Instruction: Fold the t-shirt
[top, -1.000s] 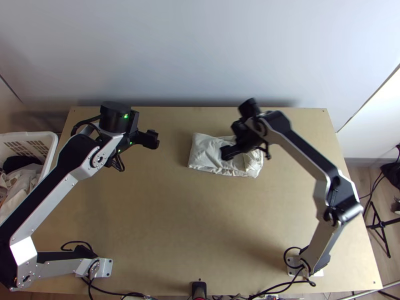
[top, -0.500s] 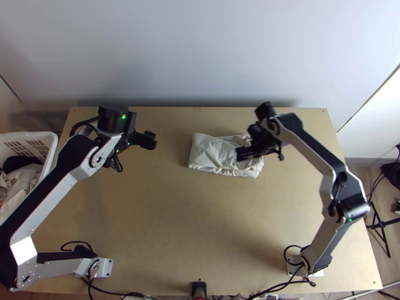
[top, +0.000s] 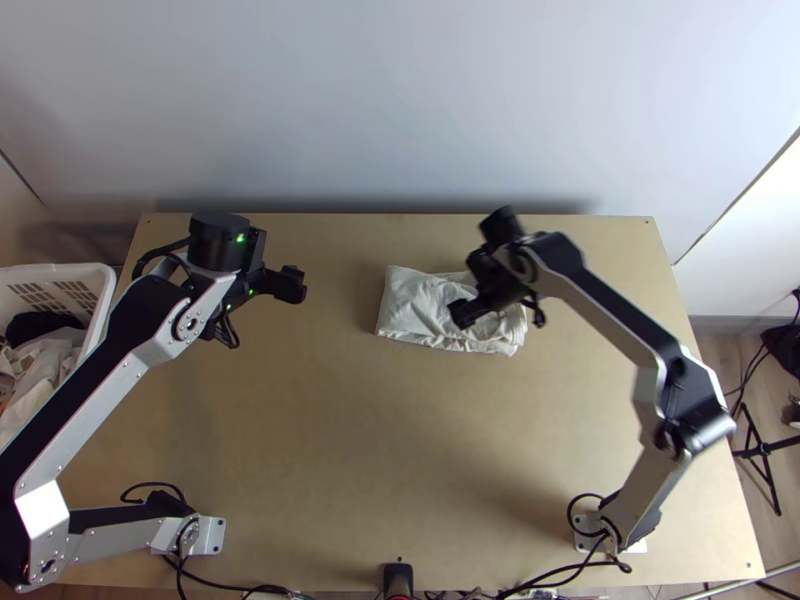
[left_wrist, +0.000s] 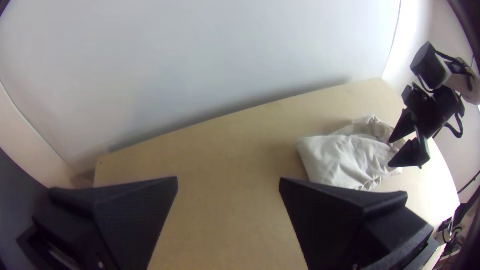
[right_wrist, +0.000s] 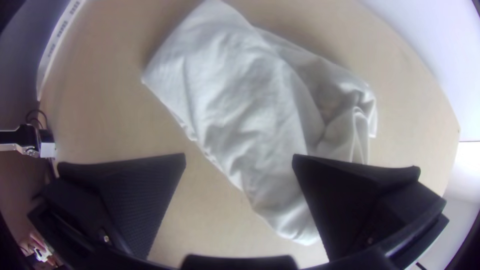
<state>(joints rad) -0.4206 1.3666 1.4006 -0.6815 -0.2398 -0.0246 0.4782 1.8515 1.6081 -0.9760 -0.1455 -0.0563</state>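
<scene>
The cream t-shirt (top: 415, 308) lies as a folded, wrinkled bundle toward the table's far side, its right end looser and bunched. Over that right half is my right gripper (top: 464, 312), partly hiding the cloth. In the right wrist view my right gripper (right_wrist: 239, 159) is open, and the t-shirt (right_wrist: 240, 100) lies below with nothing pinched. My left gripper (top: 298, 284) stands off to the shirt's left, apart from it. The left wrist view shows my left gripper (left_wrist: 228, 181) wide open over bare wood, with the t-shirt (left_wrist: 345, 157) farther off.
A white basket (top: 95, 275) with cloths stands beyond the table's left edge. Bare tabletop (top: 400, 440) stretches from the shirt to the near edge. A pale wall (top: 400, 100) rises behind the far edge.
Over the last second my right gripper went right across the shirt and then came back left. My left gripper has drifted slightly left. The shirt's outline looks about the same.
</scene>
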